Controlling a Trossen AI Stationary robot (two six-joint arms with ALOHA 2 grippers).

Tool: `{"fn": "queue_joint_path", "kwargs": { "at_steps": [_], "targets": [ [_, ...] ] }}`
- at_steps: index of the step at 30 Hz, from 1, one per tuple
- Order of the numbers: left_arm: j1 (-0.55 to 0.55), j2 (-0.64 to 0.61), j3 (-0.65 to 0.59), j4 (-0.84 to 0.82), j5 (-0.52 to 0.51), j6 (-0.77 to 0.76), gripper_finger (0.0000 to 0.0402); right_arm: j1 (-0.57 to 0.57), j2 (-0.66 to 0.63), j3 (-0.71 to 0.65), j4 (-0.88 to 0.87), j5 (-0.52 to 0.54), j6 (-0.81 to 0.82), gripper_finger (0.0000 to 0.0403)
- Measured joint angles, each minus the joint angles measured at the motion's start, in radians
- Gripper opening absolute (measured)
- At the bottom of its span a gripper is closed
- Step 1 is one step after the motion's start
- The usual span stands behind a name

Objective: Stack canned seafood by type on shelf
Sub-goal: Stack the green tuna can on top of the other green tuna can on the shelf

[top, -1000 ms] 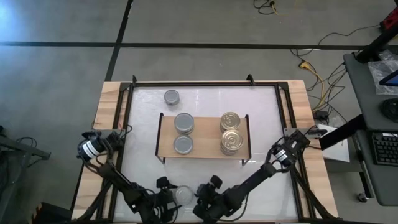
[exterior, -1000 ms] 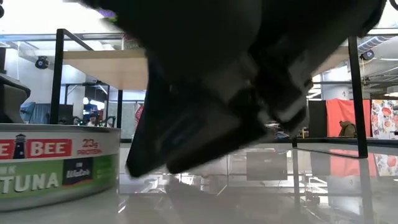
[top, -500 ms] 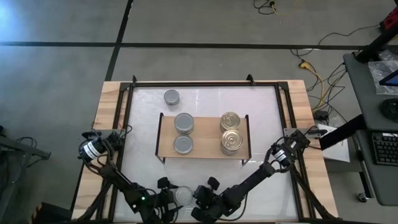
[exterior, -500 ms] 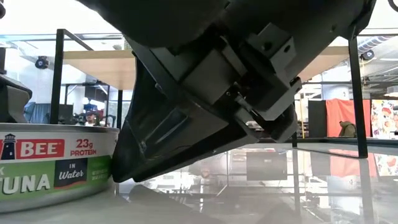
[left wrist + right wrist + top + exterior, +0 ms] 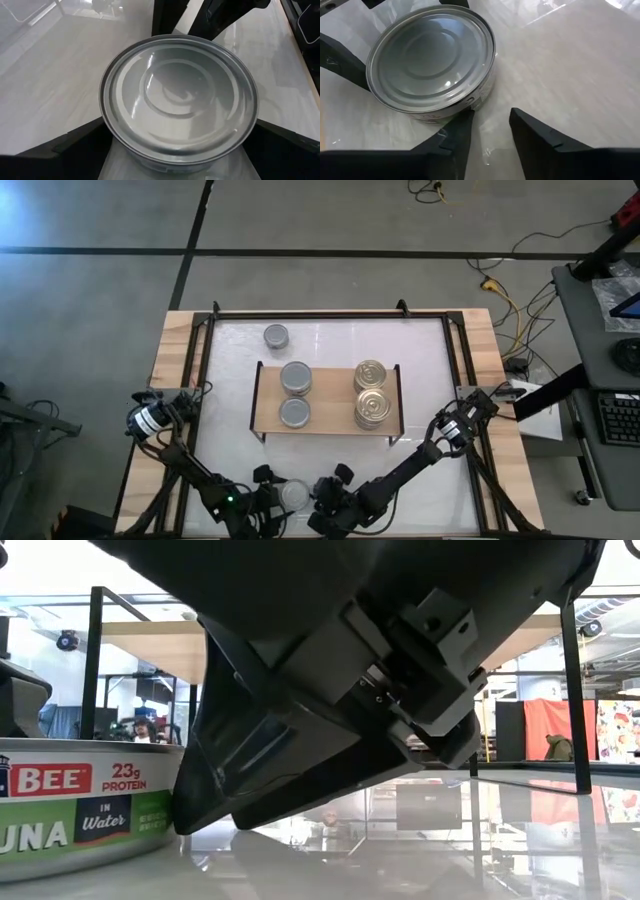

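Note:
A silver-grey topped tuna can [image 5: 295, 495] stands upright on the white tabletop near its front edge. My left gripper [image 5: 278, 498] is open, with one finger on either side of this can [image 5: 180, 100]. My right gripper [image 5: 490, 117] comes at the can from the table's right, open with nothing between its fingers. On the wooden shelf [image 5: 330, 395] stand two silver-grey cans [image 5: 296, 378] [image 5: 295, 413] on the left and two gold cans [image 5: 371, 373] [image 5: 371, 408] on the right. One more silver-grey can [image 5: 276, 336] stands on the table beyond the shelf. My left gripper's fingers flank the can's side wall, but the can's top hides their inner faces, so I cannot tell whether they touch it. My right gripper meets the can's side wall low down [image 5: 472, 102] with the tip of one finger [image 5: 462, 125], slanting down from the table's right. The can rests flat on the table.
Black frame rails [image 5: 310, 315] run along the table's far and side edges. White tabletop lies between the shelf's front legs and the two grippers. A shelf leg [image 5: 574, 690] stands to the right in the low view.
My right gripper has pressed in toward the tuna can from the right. In the low view the can has slid a little toward the table's left, staying upright on the table.

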Motion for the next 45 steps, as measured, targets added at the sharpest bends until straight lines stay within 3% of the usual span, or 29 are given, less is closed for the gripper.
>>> {"fn": "queue_joint_path", "kwargs": {
  "at_steps": [8, 21, 28, 37, 45],
  "targets": [
    [0.0, 0.0, 0.0, -0.003, 0.009, 0.001, 0.0395, 0.0, 0.0, 0.0, -0.011, 0.004, 0.0, 0.0183],
    [0.003, 0.0, 0.001, -0.001, 0.002, -0.049, 0.0395, -0.003, 0.001, 0.0, -0.005, 0.007, -0.02, 0.0203],
    [0.008, 0.0, 0.001, 0.014, -0.003, -0.029, 0.0399, -0.004, 0.012, -0.001, 0.047, 0.03, -0.109, 0.0241],
    [0.016, 0.015, -0.002, 0.073, -0.078, -0.03, 0.0399, -0.006, 0.013, -0.001, 0.092, 0.006, -0.185, 0.0288],
    [0.018, 0.013, -0.001, 0.08, -0.083, -0.09, 0.0372, -0.001, 0.012, 0.0, 0.099, -0.013, -0.192, 0.0311]
  ]
}}
